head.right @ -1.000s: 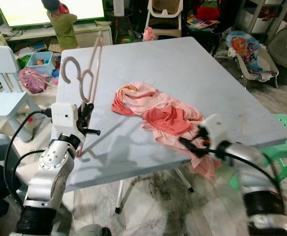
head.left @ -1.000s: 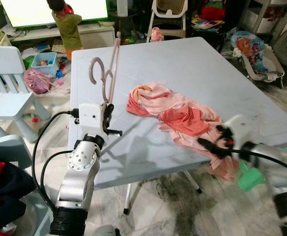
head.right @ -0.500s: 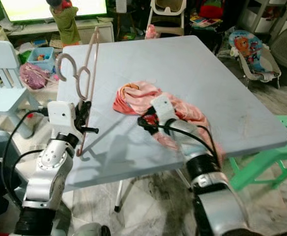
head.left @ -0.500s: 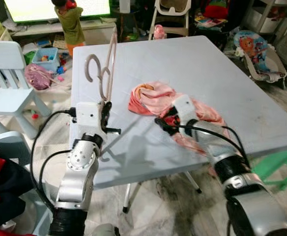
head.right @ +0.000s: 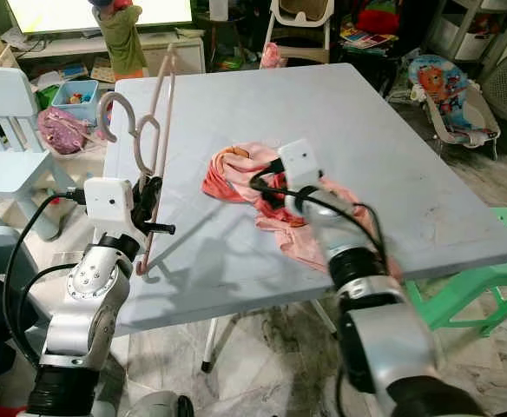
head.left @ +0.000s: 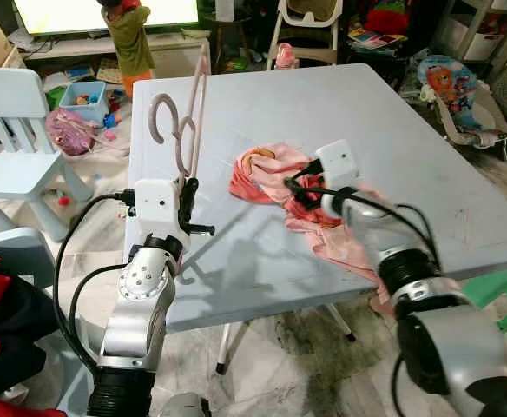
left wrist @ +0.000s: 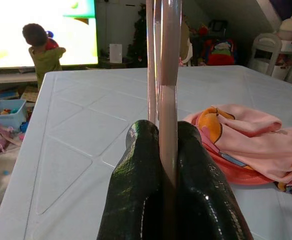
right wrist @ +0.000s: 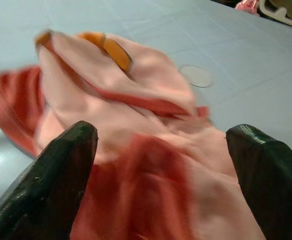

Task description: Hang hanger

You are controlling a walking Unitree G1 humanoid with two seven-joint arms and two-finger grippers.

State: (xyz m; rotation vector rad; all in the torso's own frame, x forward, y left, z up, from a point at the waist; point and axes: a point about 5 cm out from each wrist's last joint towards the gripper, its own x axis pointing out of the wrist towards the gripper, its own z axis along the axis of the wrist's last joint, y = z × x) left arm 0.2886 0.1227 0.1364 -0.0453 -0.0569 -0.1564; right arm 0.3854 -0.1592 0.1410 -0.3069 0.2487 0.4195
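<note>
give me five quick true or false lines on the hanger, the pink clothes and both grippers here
1. The left gripper is shut on the hanger. True.
2. The hanger lies flat on the table. False: it is held upright, hook in the air.
3. The right gripper is open above the pink garment. True.
4. The pink garment already hangs on the hanger. False: it lies crumpled on the table.
5. A person stands beyond the table's far end. True.
</note>
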